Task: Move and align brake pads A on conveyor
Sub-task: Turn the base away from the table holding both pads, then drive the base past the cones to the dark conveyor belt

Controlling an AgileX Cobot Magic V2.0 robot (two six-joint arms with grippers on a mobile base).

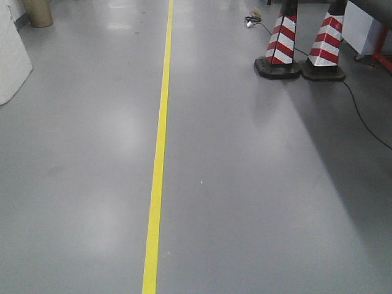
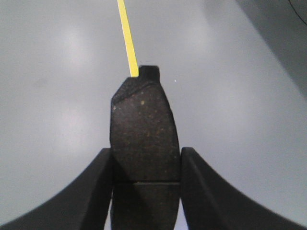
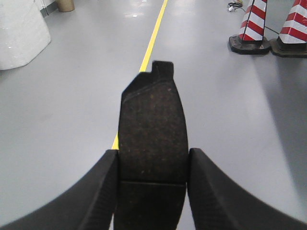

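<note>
Front view: the grey floor (image 1: 257, 202) fills almost the whole picture; a yellow line (image 1: 158, 165) runs over it from the near edge to the far edge. At the top right a striped cone (image 1: 282, 46) stands just beside a second cone (image 1: 326, 43), both cut off at the top; a black cable (image 1: 367, 122) goes from them to the right edge. At the top left there are a cardboard tube (image 1: 38, 12) and a white object (image 1: 12, 61), both only partly in the picture.

Left wrist view: the left gripper (image 2: 146, 152) is closed narrow on the left-hand pad (image 2: 144, 124); its black fingers (image 2: 96, 187) press on the two long sides. The pad is held in the air above the floor. Its long axis points away from the camera, the end tab is at the far end, and the groove crosses near the fingers. The near end is cut off by the bottom edge; the pad hides a part of the yellow line.

Right wrist view: the right gripper (image 3: 153, 152) clamps the right-hand pad (image 3: 152, 120) in the same way, tab forward and long axis away from the camera. The yellow line goes behind it; the cones are far at the top right and the white object at the top left; the near end of the pad is out of the picture.
</note>
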